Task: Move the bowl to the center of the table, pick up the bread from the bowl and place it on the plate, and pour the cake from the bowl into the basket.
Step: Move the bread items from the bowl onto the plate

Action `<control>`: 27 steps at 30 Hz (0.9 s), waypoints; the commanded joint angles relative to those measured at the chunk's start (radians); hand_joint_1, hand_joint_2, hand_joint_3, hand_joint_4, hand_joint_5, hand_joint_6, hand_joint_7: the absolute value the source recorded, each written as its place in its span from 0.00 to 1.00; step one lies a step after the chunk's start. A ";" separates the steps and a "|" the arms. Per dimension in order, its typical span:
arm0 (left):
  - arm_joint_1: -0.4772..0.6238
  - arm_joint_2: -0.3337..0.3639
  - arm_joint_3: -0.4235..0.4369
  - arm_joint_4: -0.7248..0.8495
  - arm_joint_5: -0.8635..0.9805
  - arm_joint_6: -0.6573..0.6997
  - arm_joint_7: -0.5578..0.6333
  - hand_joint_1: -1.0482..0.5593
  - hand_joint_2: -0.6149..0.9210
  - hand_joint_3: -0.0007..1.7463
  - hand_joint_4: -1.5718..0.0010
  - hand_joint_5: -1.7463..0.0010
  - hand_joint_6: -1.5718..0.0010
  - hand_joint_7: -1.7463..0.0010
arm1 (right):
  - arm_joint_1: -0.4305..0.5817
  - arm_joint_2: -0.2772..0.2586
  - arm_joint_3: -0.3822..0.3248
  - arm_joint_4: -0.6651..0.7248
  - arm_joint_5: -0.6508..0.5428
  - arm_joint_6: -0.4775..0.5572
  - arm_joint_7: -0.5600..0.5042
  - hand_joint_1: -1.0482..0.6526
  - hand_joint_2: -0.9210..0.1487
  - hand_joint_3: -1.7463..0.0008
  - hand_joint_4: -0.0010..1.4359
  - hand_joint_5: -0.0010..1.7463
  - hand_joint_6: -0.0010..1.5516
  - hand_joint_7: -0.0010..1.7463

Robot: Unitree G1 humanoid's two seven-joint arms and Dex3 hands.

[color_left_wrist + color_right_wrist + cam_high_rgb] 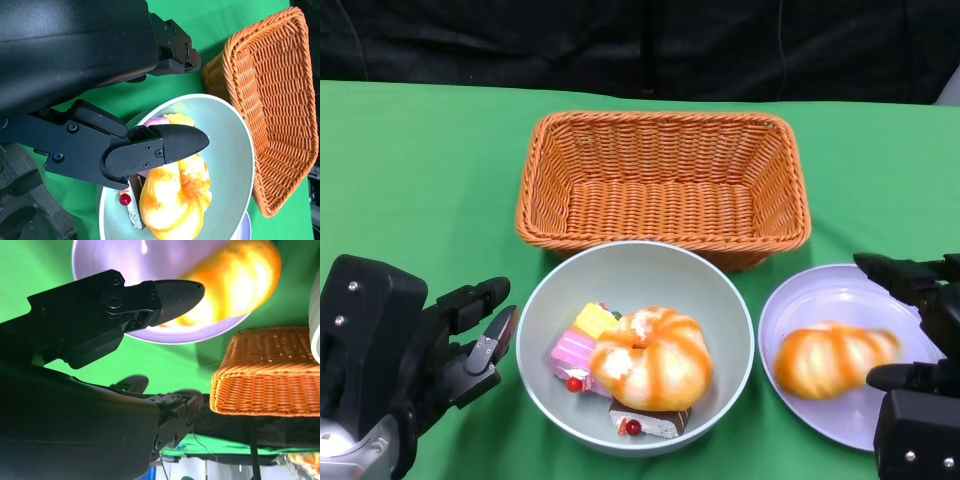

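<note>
Head view: bowl [635,290] just right of left robot hand [460,345] — fingers spread, empty; right robot hand [920,330] farther, spread beside plate [820,290].

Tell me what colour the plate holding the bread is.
The plate is pale lavender, nearly white; the head view shows it best.

A green table [410,170] is carrying three things: a wicker basket [663,183] sitting toward its far edge, a pale bowl [635,345] resting just in front of it, and a lilac plate [845,352] lying beside the bowl, nearer the right edge.
</note>
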 commanded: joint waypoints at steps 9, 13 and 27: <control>0.004 0.016 0.005 -0.014 0.000 0.008 -0.002 0.20 1.00 0.37 1.00 0.64 0.85 1.00 | 0.050 0.022 -0.016 -0.147 0.026 -0.032 -0.062 0.08 0.00 0.85 0.01 0.28 0.08 0.02; 0.003 0.013 0.009 -0.011 -0.005 0.007 -0.004 0.21 1.00 0.38 1.00 0.64 0.85 1.00 | 0.053 0.050 0.003 -0.170 0.040 -0.083 -0.119 0.16 0.00 0.86 0.04 0.32 0.12 0.04; 0.005 0.016 0.003 -0.016 -0.004 0.007 -0.009 0.20 1.00 0.38 1.00 0.66 0.86 1.00 | 0.001 0.151 0.105 -0.196 0.139 -0.206 -0.104 0.23 0.00 0.91 0.11 0.43 0.22 0.07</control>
